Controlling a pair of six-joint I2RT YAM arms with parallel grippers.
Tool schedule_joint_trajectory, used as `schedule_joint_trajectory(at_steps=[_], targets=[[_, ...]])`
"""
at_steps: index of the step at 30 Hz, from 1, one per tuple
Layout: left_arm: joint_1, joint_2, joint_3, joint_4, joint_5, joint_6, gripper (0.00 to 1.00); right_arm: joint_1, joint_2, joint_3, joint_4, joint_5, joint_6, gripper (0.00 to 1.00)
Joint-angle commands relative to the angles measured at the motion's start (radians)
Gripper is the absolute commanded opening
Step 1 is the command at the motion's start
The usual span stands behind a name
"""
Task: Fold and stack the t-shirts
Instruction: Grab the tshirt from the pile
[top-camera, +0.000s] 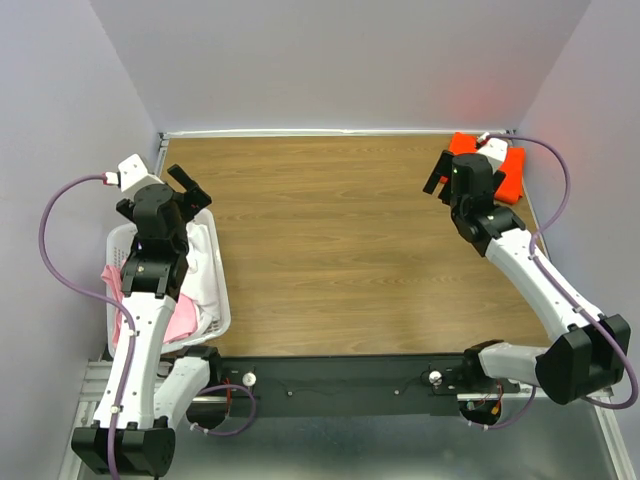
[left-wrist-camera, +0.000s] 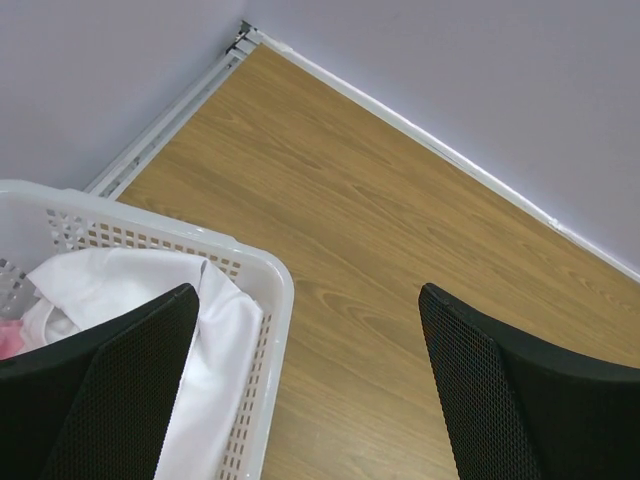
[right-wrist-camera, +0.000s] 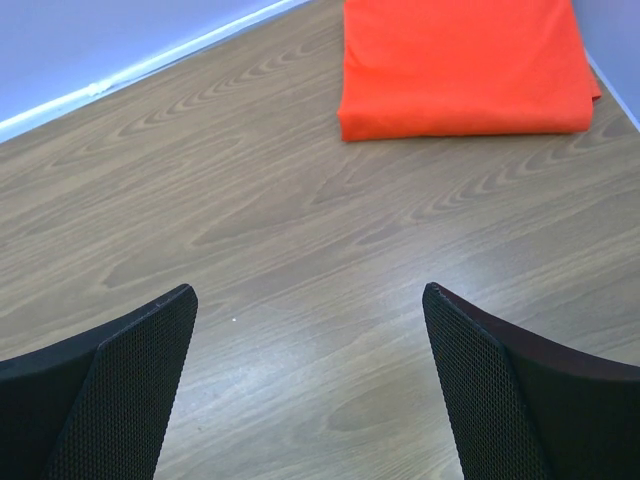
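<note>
Orange-red shirt: bright orange-red cloth t-shirt (right-wrist-camera: 460, 65), folded into a flat rectangle, lying at the far right corner of the wood-grain desk (top-camera: 330, 260).
White shirt: plain white cloth t-shirt (left-wrist-camera: 215, 320), crumpled inside the white plastic lattice basket (left-wrist-camera: 275, 290) at the desk's left edge, heaped against the wall nearest the desk centre.
Pink shirt: pink cloth t-shirt (top-camera: 183, 322), bunched in the same basket beside the white one, partly hidden by the left arm.
Left jaws: spread wide, holding nothing, poised above the basket's far rim.
Right jaws: spread wide, holding nothing, above bare desk just short of the folded orange-red shirt.
Progress, as judged: one shirt of three folded and placed; two not yet taken out.
Handling, as judged: light, limp, not fragile; certain to sag and trail when lifted; liable to drag the pink shirt along.
Grip point, as advised: pinch on a raised fold of the white cloth near the rim, then shoulder seams for spreading flat.
Risk: cloth snagging the lattice and tipping the basket.
</note>
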Motion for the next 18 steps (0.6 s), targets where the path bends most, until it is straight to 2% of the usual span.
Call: schedule_joint_trajectory(at_steps=[1, 5, 8, 9, 13, 15, 18], targets=[[-0.002, -0.026, 0.008, 0.009, -0.087, 0.0, 0.98, 0.004, -0.038, -0.009, -0.01, 0.036, -0.01, 1.0], [-0.001, -0.042, 0.003, -0.007, -0.116, 0.005, 0.98, 0.004, -0.038, -0.009, -0.01, -0.005, -0.022, 1.0], [-0.001, -0.007, 0.026, -0.111, -0.2, -0.085, 0.98, 0.002, -0.02, -0.001, -0.01, -0.016, -0.028, 1.0], [-0.001, 0.009, 0.039, -0.195, -0.241, -0.156, 0.98, 0.004, -0.017, 0.0, -0.01, -0.019, -0.03, 1.0], [-0.001, 0.093, 0.08, -0.341, -0.272, -0.262, 0.98, 0.004, 0.014, 0.013, -0.011, -0.033, -0.031, 1.0], [-0.001, 0.133, 0.068, -0.372, -0.277, -0.294, 0.98, 0.004, 0.032, 0.02, -0.01, -0.045, -0.031, 1.0], [0.007, 0.177, 0.043, -0.346, -0.211, -0.278, 0.98, 0.004, 0.054, 0.028, -0.01, -0.056, -0.028, 1.0]])
